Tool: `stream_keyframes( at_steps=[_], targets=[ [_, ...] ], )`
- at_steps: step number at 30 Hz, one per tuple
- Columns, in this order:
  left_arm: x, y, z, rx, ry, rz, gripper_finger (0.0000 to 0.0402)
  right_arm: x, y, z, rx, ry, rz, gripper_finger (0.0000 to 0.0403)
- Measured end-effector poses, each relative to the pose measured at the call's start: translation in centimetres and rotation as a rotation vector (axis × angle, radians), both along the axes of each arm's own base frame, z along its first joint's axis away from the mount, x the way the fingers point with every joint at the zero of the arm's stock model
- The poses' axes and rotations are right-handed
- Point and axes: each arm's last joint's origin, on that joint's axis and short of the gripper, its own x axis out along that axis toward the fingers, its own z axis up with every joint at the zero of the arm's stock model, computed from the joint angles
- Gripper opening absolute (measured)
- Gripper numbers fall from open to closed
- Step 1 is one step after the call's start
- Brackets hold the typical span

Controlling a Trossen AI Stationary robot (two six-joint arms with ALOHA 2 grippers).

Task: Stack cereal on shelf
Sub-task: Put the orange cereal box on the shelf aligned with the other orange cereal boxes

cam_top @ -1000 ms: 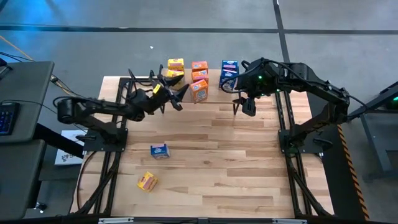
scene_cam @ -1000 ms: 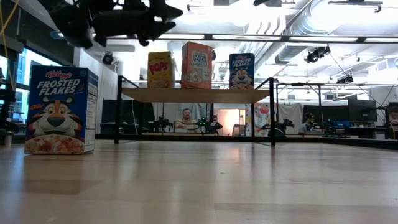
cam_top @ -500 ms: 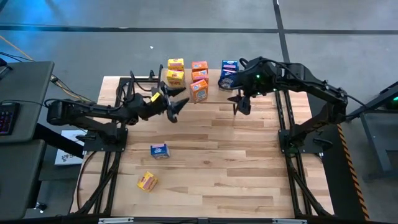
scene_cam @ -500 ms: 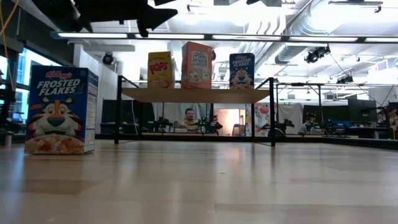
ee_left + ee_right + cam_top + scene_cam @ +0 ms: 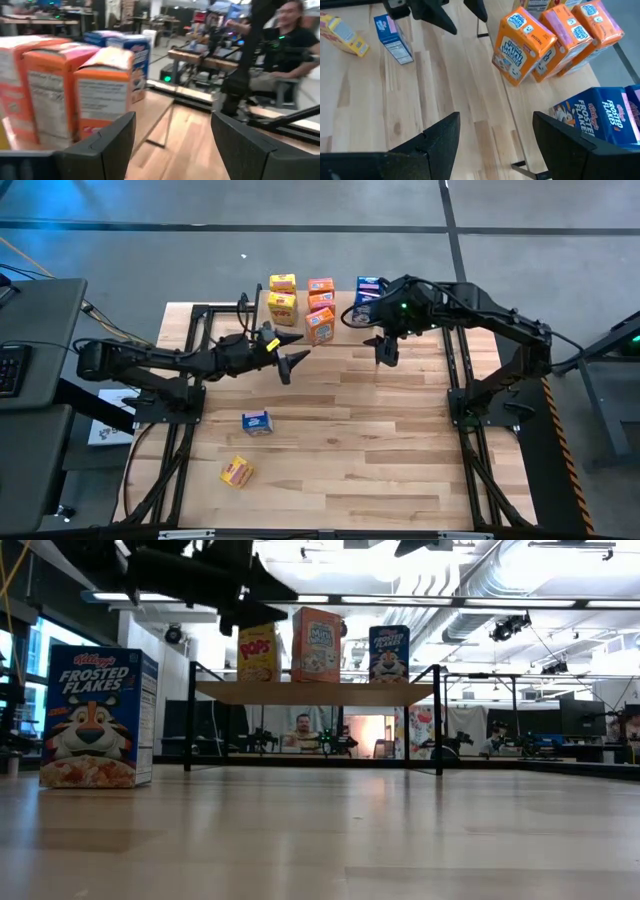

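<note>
Looks like you're between picks. The left gripper (image 5: 290, 355) and right gripper (image 5: 384, 352) hover by the shelf (image 5: 315, 692), both with fingers apart and empty. The shelf holds three orange (image 5: 320, 325), two yellow (image 5: 281, 305) and two blue (image 5: 369, 284). Next grab is the loose blue box (image 5: 257, 421) or the loose yellow box (image 5: 237, 471) on the table (image 5: 380, 450).

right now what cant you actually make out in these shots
- Shelf top, high view: the right arm covers part of the blue boxes, so their count is unsure.
- Yellow box on the table, high view: print too small to read; the low view does not show it.
- Orange boxes, left wrist view: blurred print.
- Left pincer, low view: a dark shape cut off by the top edge.
</note>
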Motion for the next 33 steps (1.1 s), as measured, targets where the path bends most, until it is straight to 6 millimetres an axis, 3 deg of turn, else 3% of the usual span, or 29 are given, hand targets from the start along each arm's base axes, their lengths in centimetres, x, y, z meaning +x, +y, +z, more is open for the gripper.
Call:
stream_keyframes(
  at_steps=[21, 33],
  targets=[
    [1.4, 2.8, -3.5, -0.069, 0.079, 0.186, 0.0250, 0.4, -0.1, -0.3, -0.003, 0.016, -0.002, 0.0243],
    [1.5, 3.8, -4.0, -0.086, 0.067, 0.217, 0.0250, 0.4, -0.1, -0.3, -0.003, 0.016, -0.002, 0.0243]
  ],
)
